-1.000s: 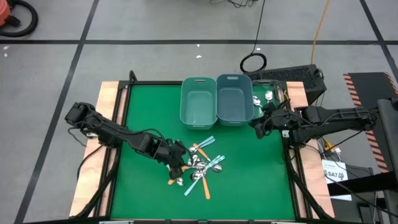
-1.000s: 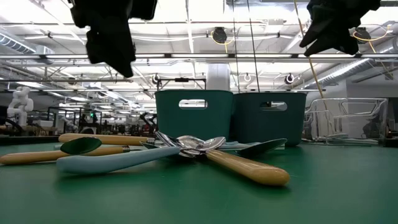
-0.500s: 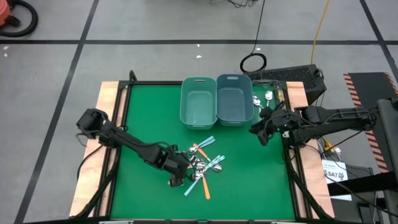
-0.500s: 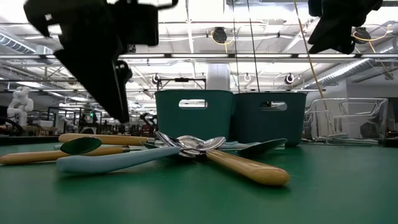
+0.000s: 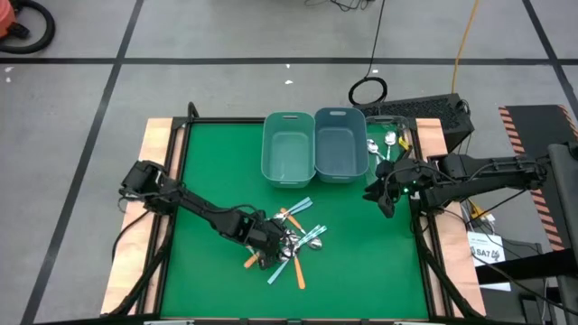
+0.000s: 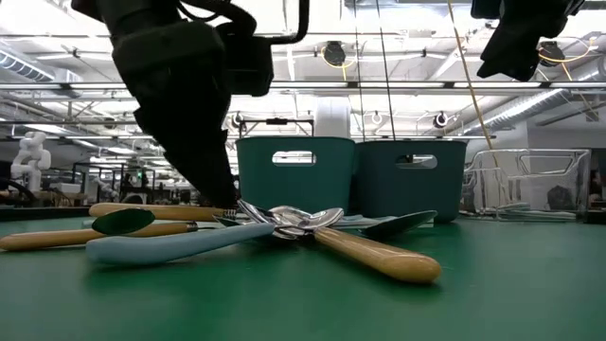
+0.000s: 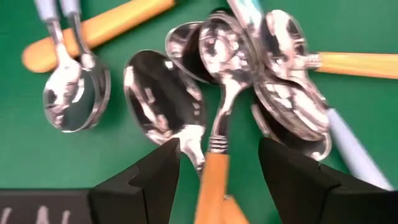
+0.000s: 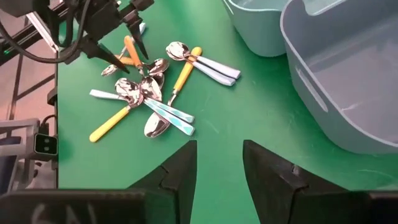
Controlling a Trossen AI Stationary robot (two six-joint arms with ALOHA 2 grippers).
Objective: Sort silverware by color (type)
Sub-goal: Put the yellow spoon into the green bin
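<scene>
Green mat [image 5: 208,171]: left gripper [image 5: 267,244] now lower over spoons [image 5: 293,239].

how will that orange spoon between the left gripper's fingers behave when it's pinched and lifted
The orange-handled spoon looks thin and rigid, so probably light and stiff. Its handle looks smooth, so it may twist in the open left gripper. Neighbouring spoon bowls overlap it, so they'll likely shift.
</scene>
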